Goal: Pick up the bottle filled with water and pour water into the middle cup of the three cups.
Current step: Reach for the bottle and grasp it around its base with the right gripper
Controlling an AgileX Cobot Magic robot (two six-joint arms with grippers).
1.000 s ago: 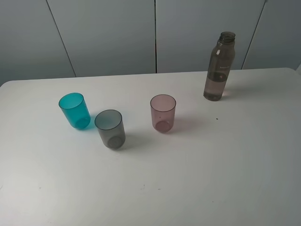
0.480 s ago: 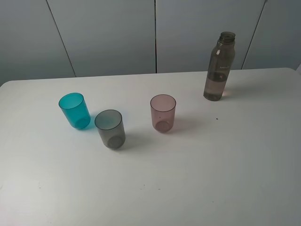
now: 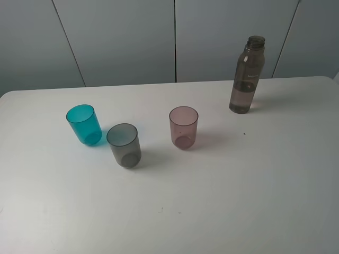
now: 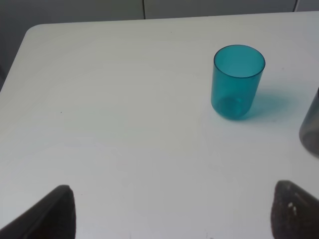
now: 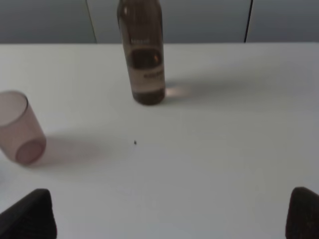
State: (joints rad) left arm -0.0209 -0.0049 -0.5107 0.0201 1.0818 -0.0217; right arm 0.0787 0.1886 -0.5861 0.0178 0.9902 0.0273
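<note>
The bottle [image 3: 247,76] stands upright and uncapped in the upper right of the exterior high frame, near the far edge of the white surface [image 3: 222,201]. It is smoky and translucent, with a pale printed mark on its side; how full it is is hard to tell. It is well apart from the 3 cups and nothing touches it. The right wrist view also shows the bottle [image 5: 143,55], slightly blurred.

A small dark speck [image 3: 244,133] lies on the surface between the bottle and the cups. The pinkish cup [image 3: 183,127] is the nearest to the bottle, just right of the frame's centre. The middle cup [image 3: 124,145], smoky grey, stands further left and a little lower in the frame. The teal cup [image 3: 83,124] stands just beside it, up and to its left, not touching. All 3 are upright with open mouths.

The right end effector [image 5: 167,216] shows as 2 dark fingertips at the edges of its wrist view, spread wide and holding nothing, with the bottle ahead of it. The left end effector [image 4: 174,214] is also spread wide and empty, facing the teal cup [image 4: 237,82]. Grey wall panels [image 3: 122,42] stand behind the surface.
</note>
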